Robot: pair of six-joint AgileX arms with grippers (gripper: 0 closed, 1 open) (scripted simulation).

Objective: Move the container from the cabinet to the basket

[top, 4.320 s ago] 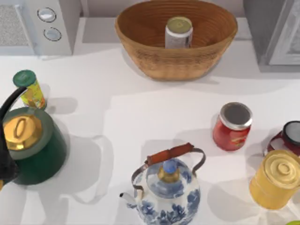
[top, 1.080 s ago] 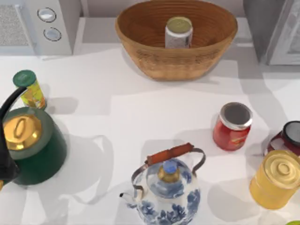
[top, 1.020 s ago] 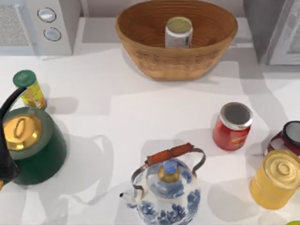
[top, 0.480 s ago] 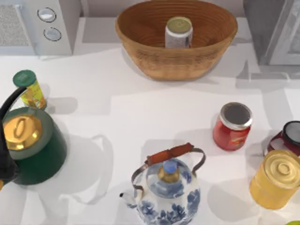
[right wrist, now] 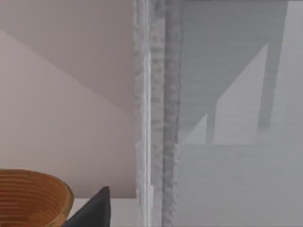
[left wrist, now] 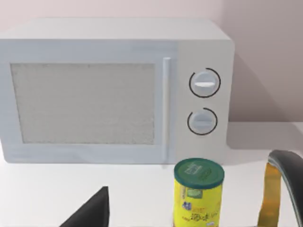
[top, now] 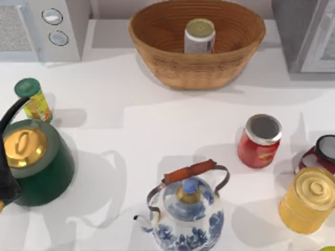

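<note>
Ahead of my right gripper (right wrist: 90, 208), whose finger spread I cannot tell, stands the cabinet (right wrist: 227, 118), with the basket (top: 197, 44) off to one side. Inside it the jar (top: 199, 35) sits upright: light, rigid, likely slick, best pinched across the body below its lid.

Left arm, AgileX, six-joint: set at the left side of the table (top: 157, 120), wrist low and level, aimed at the back wall. Left gripper (left wrist: 91, 211): one dark, wedge-shaped tip in its wrist view, touching nothing.

Right arm, same make: set at the right side of the table, wrist roughly level, also aimed rearward. Right gripper (right wrist: 93, 208): one dark tip in its wrist view, touching nothing.
</note>
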